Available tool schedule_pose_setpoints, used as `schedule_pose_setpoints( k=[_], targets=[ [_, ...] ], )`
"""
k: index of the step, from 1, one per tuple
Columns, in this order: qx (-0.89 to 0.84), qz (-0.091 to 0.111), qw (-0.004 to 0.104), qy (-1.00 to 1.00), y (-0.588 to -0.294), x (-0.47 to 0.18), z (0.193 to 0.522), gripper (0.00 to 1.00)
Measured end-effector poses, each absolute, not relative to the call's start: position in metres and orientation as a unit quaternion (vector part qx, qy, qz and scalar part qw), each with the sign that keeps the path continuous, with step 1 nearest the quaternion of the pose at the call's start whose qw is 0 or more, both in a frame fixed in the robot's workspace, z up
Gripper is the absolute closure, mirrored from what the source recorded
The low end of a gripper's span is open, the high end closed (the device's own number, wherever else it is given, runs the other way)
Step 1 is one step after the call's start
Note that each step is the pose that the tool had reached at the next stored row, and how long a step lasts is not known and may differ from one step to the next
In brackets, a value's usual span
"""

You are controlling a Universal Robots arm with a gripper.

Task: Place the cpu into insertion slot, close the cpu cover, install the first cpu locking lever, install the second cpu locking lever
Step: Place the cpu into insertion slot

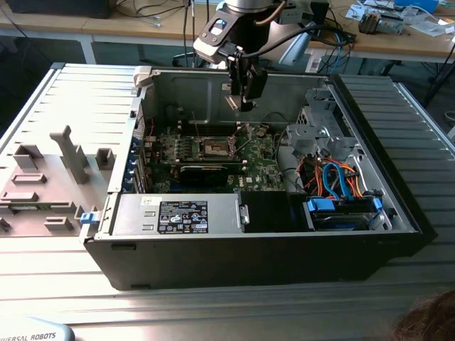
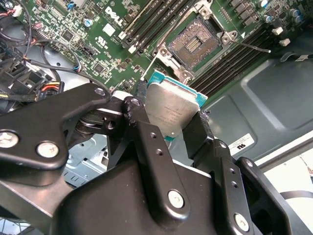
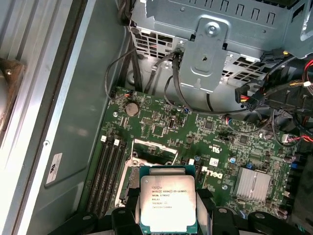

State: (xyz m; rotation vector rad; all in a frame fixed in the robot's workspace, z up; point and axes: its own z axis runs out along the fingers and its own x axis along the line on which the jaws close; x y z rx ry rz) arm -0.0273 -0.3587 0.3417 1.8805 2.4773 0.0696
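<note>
My gripper (image 1: 245, 99) hangs above the open computer case, shut on the cpu (image 3: 168, 201), a flat square chip with a silver-grey top and a teal edge. In the second wrist view the cpu (image 2: 172, 108) sits between the black fingers (image 2: 142, 132). The insertion slot (image 2: 194, 41) lies open on the green motherboard (image 1: 259, 160), its dark centre bare, and the chip is held above and apart from it. In the exterior view the insertion slot (image 1: 215, 147) is below the gripper. The cpu cover (image 3: 152, 151) stands raised behind the held chip.
Long black memory slots (image 3: 107, 169) flank the socket. A grey drive cage (image 3: 215, 44) with hanging cables overhangs the board. Orange and blue cables (image 1: 338, 181) fill the case toward the exterior view's right. A grey fixture plate (image 1: 50, 181) lies outside the case.
</note>
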Motion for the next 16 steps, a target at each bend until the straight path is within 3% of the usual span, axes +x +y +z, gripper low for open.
schedule_pose_setpoints(
  k=[16],
  targets=[
    [0.611, 0.022, 0.016, 0.791, -0.3587, -0.0273, 0.3416, 0.46]
  ],
)
